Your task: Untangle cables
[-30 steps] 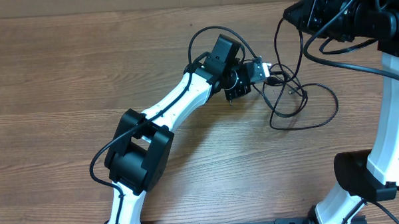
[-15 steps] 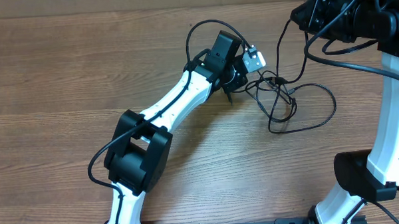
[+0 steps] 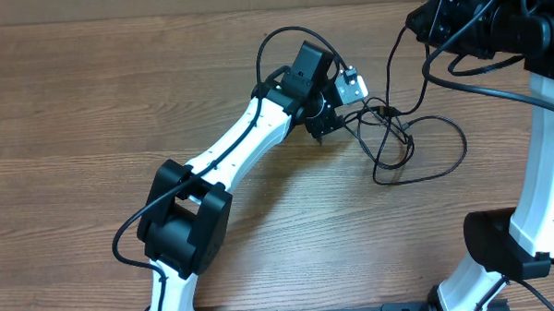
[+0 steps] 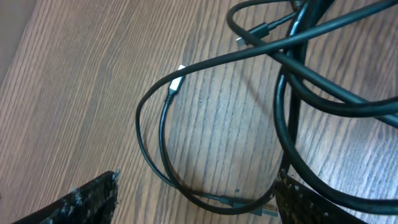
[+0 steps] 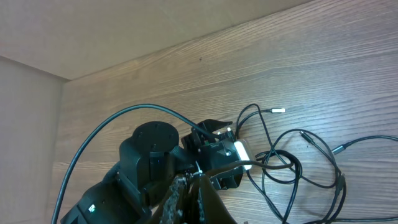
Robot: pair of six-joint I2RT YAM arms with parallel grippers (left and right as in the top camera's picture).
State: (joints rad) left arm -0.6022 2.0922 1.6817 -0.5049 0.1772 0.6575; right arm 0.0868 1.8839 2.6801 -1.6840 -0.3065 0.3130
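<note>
Black cables (image 3: 384, 113) loop tangled; left gripper (image 4: 196, 190) gapes, right gripper (image 5: 189, 186) pinches one.

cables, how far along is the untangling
Done: very little. The cables lie in one crossed bundle on the table. In hand: the right tool is shut, apparently on one strand leading out of the bundle, and the left tool is open over the loops. Left: separating every cable.

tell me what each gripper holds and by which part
The right gripper pinches a thin black cable somewhere along its cord, not at a visible plug. The left gripper is open, holding nothing.
</note>
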